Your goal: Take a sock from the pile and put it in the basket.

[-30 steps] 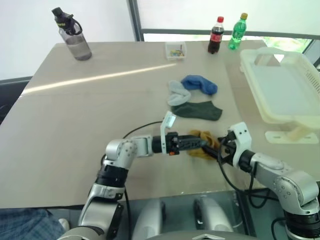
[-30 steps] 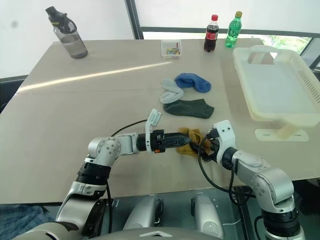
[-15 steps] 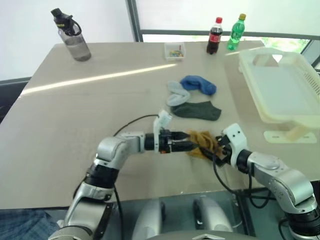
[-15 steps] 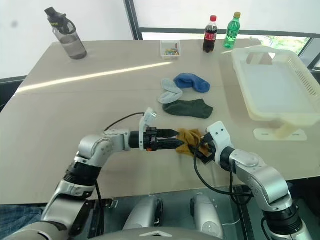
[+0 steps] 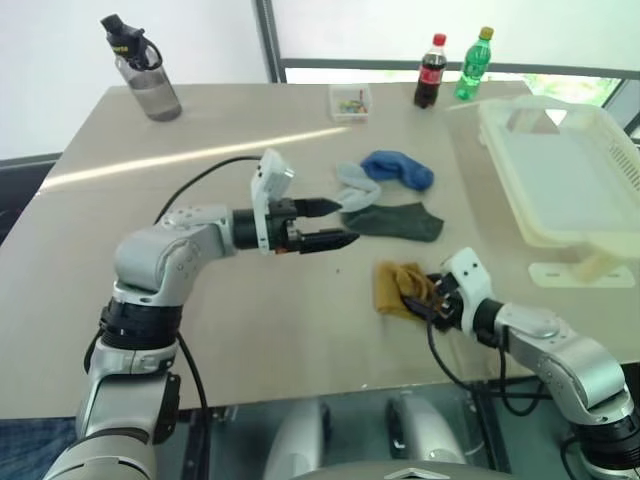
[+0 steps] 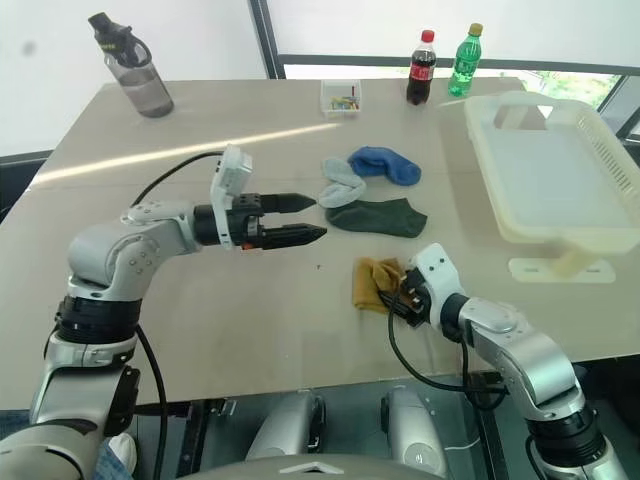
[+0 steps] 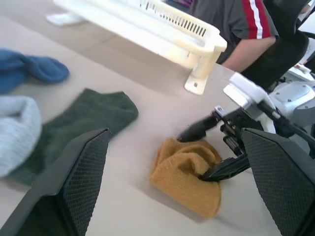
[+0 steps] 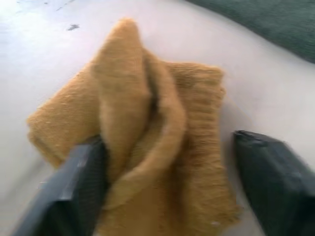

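sock: mustard-yellow sock (image 5: pixel 398 288), crumpled in a loose fold on the table, lower centre-right of the head views — lying apart from the other socks, just below the dark green one.
right gripper: right gripper (image 5: pixel 430 300) at the sock's right edge. In its wrist view the two fingers stand either side of the raised fold, one finger (image 8: pixel 78 191) against the knit, the other with a gap beside it. Jaws part-way in, bracketing the sock, not yet clamped — by my reading the grasp is forming.
left gripper: left gripper (image 5: pixel 330 223) raised above the table at frame centre, fingers spread wide, holding nothing. Likely keeping out of the right arm's way.
pile: pile (image 5: pixel 385 195) upper centre — blue, light grey and dark green sock (image 5: pixel 397 221) touching in a loose cluster.
basket: basket (image 5: pixel 560 165) at the right edge, empty, propped on a small stand. Probably placed within the right arm's reach.
table: table (image 5: pixel 200 290) with bottles and a small clear box along the far edge.
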`<state>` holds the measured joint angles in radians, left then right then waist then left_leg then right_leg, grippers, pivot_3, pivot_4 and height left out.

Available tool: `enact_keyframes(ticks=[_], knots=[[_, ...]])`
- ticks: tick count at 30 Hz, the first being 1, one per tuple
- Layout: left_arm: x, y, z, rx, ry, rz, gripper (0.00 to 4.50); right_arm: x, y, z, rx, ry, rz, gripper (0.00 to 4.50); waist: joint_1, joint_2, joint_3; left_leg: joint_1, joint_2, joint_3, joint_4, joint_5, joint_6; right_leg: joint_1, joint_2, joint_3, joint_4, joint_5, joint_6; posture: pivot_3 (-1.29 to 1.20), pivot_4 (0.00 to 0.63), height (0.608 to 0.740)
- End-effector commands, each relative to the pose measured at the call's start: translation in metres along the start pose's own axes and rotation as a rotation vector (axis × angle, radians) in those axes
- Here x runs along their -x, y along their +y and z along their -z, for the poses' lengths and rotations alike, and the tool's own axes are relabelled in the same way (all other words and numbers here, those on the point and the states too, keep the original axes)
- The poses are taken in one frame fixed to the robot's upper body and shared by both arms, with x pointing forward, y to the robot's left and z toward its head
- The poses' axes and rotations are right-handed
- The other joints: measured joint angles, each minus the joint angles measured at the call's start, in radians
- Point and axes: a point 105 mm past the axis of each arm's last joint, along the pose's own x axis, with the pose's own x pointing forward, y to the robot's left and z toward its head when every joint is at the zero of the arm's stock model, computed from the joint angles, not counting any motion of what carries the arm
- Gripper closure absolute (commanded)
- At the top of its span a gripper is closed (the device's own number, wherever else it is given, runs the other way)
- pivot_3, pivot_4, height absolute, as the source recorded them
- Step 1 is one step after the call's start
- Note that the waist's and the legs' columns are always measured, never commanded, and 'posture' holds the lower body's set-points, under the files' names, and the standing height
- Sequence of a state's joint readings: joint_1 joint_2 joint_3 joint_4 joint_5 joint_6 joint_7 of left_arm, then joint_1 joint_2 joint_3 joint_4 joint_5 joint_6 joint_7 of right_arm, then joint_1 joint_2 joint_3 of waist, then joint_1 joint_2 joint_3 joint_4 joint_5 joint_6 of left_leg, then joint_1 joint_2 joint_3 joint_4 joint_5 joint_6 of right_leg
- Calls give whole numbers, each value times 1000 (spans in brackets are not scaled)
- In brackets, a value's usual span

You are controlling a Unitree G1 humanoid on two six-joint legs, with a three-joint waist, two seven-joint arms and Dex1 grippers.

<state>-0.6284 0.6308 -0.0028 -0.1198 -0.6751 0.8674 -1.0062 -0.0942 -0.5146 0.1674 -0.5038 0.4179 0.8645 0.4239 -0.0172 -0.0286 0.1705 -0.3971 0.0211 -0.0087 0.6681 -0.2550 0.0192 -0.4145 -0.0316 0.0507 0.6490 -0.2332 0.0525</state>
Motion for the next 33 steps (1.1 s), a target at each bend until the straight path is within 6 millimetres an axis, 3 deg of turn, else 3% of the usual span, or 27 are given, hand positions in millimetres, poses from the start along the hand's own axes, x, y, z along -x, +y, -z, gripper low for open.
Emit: enact_keyframes(ticks=[1,6,12,17,22,26,33], knots=[[1,-10,-14,-60,-28,32,0,-1,-11,35,-39,145,53,2609,0,-1,0,0,0,0,0,0,0,0,0,0,0,0,0,0,150,740],[2,-9,-16,-72,-30,22,0,0,-11,34,-30,142,51,4447,1,-1,-1,1,0,0,1,0,0,1,0,0,0,0,0,0,150,740],[4,-13,-25,-101,-42,34,0,3,-14,29,-19,127,52,4481,1,-1,-1,1,0,0,1,0,0,2,0,-1,-1,0,0,0,150,740],[5,-15,-29,-126,-48,40,0,10,-22,4,-59,59,51,4481,5,-1,0,0,0,-1,1,0,0,2,-1,-2,-1,0,0,0,150,740],[9,-19,-38,-157,-61,49,0,23,-36,-37,-131,-73,64,4481,4,0,2,-3,0,-1,0,0,0,1,-2,-2,-2,3,-2,0,150,740],[9,-24,-45,-160,-95,65,0,34,-58,-67,-156,-170,132,4481,3,2,5,-6,-1,-1,-1,0,0,-2,-1,-3,-3,5,0,0,150,740],[5,-36,-52,-185,-128,97,0,79,-126,-136,-139,-425,362,4481,4,5,6,-13,-2,-2,0,0,0,-9,-2,-4,-3,5,0,0,150,740]])
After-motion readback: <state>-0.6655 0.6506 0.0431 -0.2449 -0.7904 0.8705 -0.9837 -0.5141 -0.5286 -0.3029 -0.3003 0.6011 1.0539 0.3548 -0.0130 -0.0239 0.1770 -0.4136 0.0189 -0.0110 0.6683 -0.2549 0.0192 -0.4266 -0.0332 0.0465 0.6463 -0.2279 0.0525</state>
